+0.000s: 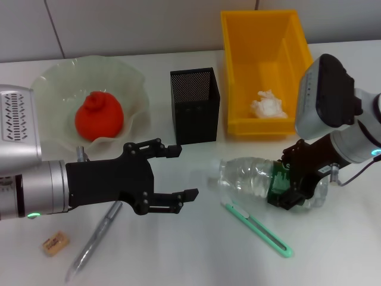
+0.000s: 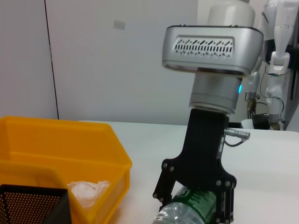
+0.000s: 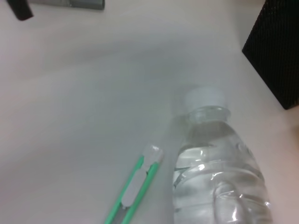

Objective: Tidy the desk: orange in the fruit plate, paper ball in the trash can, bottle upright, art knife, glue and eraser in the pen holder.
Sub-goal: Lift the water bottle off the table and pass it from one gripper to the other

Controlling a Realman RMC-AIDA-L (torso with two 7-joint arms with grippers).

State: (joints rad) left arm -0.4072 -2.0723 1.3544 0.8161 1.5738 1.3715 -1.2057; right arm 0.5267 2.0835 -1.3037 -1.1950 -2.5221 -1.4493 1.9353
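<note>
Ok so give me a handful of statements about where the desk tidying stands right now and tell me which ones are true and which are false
1. The orange sits in the fruit plate. True.
2. The paper ball lies on the table beside the bottle. False: it is inside the yellow bin.
3. The bottle stands upright. False: it lies on its side, cap toward the pen holder.
4. The right gripper is closed around the bottle at its green label. True.
5. The art knife is in the pen holder. False: it lies on the table next to the bottle.
6. The left gripper is open and holds nothing. True.
</note>
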